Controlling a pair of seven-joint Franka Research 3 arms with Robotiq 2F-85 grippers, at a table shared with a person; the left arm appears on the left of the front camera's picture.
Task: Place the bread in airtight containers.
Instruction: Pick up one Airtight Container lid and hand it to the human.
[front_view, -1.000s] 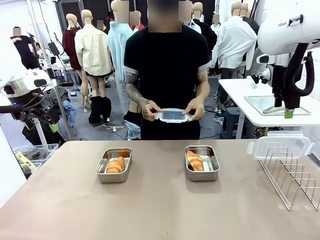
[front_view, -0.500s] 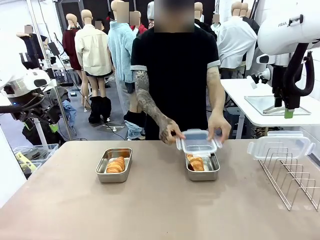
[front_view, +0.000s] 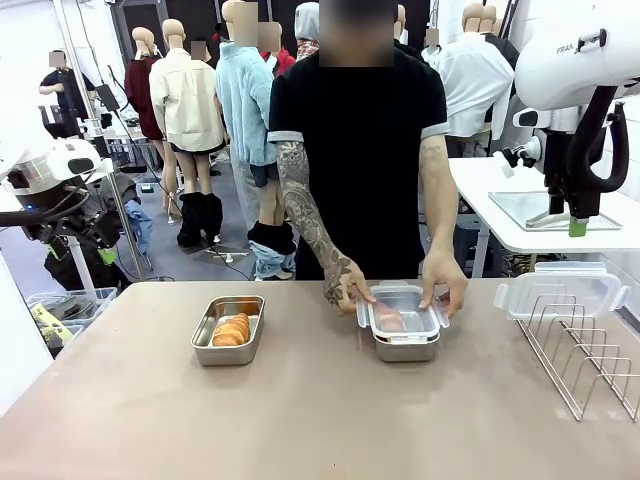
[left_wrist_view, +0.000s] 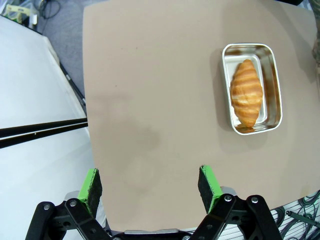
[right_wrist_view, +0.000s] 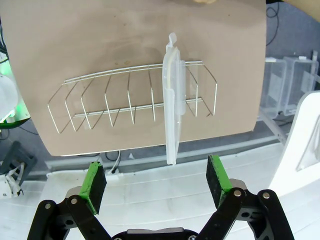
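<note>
Reading the print: dark letters "FRA" on the right arm's casing (front_view: 575, 45) at the top right of the front view, cut off by the arm's cable bracket; no other writing can be made out.
Person's hands: one hand (front_view: 348, 290) and the other (front_view: 443, 285) press a clear lid (front_view: 402, 310) onto the right steel container (front_view: 405, 340), near the table's far edge.
Change since half a second ago: the lid was held tilted just above that container; now it lies flat on the rim, and the person's arms reach lower.
Right bread: a croissant roll (front_view: 388, 318) shows dimly through the lid, inside the right container.
Left container: the open steel pan (front_view: 228, 330) sits left of the middle, unmoved, with its croissant roll (front_view: 232, 329) lying lengthwise inside; the left wrist view shows it too.
Table: tan top (front_view: 320, 420).
Wire rack: rack (front_view: 585, 350) by the table's right edge, a second clear lid (front_view: 560, 290) standing on edge in it.
Left hand: the robot's left hand (left_wrist_view: 150, 184) hangs over the bare table (left_wrist_view: 150, 100), fingers wide apart, holding nothing.
Right hand: the robot's right hand (right_wrist_view: 157, 182) hangs above the rack (right_wrist_view: 130, 97) and its lid (right_wrist_view: 171, 100), fingers wide apart, holding nothing.
</note>
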